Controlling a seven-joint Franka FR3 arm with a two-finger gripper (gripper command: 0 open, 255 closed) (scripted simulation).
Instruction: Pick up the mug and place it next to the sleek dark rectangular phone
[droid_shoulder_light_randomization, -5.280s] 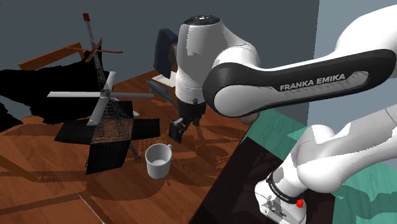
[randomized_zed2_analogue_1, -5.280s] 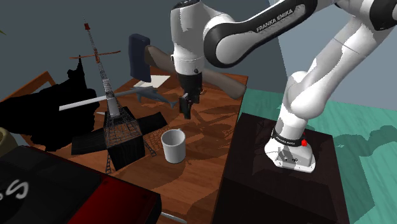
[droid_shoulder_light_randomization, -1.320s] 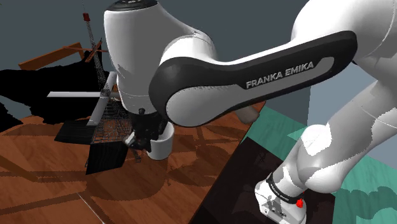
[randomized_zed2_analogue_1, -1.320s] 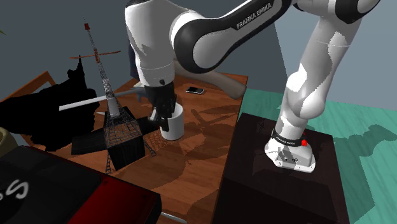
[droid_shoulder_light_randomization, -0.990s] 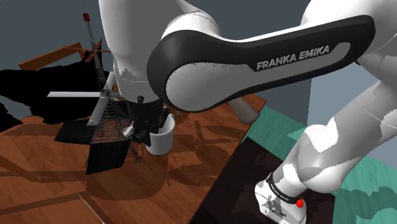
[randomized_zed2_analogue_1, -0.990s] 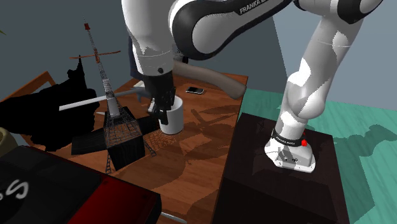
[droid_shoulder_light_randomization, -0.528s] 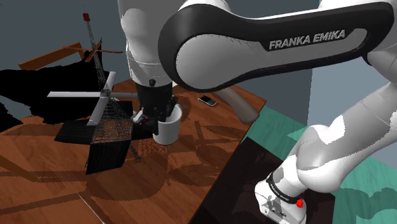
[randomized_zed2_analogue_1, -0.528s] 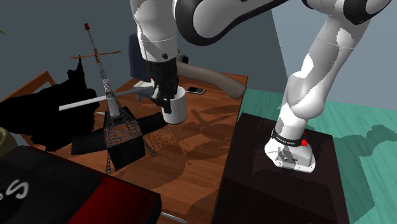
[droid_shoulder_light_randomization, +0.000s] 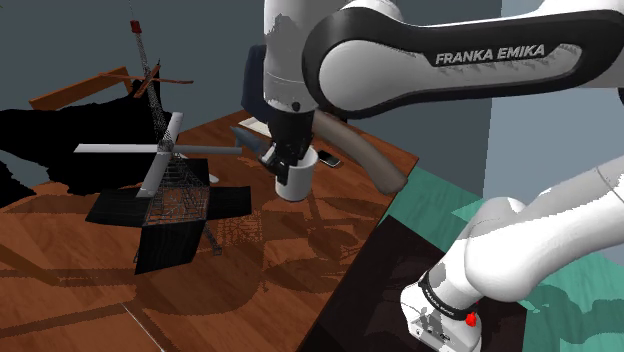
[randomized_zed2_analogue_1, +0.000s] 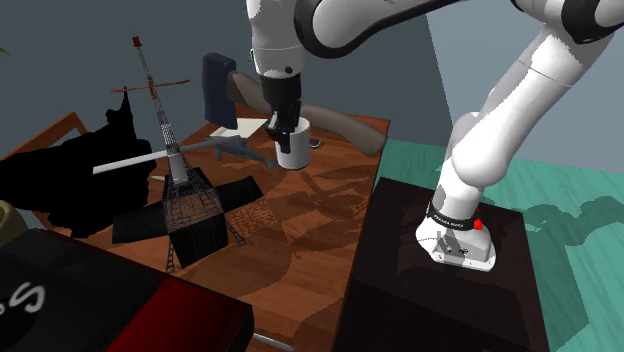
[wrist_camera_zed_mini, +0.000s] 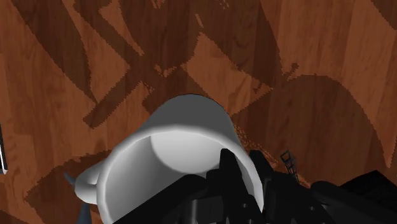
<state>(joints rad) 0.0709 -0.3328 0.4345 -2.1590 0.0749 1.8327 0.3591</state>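
Observation:
A white mug (droid_shoulder_light_randomization: 296, 181) hangs above the wooden table (droid_shoulder_light_randomization: 290, 260), clear of its top. My black gripper (droid_shoulder_light_randomization: 288, 160) is shut on the mug's rim, one finger inside the cup and one outside. In the second exterior view the mug (randomized_zed2_analogue_1: 293, 151) hangs under the gripper (randomized_zed2_analogue_1: 281, 127) near the table's far edge. A small dark phone (droid_shoulder_light_randomization: 331, 160) lies flat just behind the mug, partly hidden by it; its end (randomized_zed2_analogue_1: 318, 143) shows beside the mug. From the wrist, the mug (wrist_camera_zed_mini: 178, 149) is seen from above, its handle pointing away from the fingers (wrist_camera_zed_mini: 233, 173).
A black wire tower model with white blades (droid_shoulder_light_randomization: 168, 195) stands at the shoulder view's left. An axe with a blue head and a brown curved handle lies at the far edge. My dark stand (randomized_zed2_analogue_1: 440, 290) is at the lower right. A red and black box (randomized_zed2_analogue_1: 120, 300) sits nearby.
The arm has carried the mug up and toward the table's far edge, away from the tower model and close to the phone. The gripper, empty at first, has closed on the rim.

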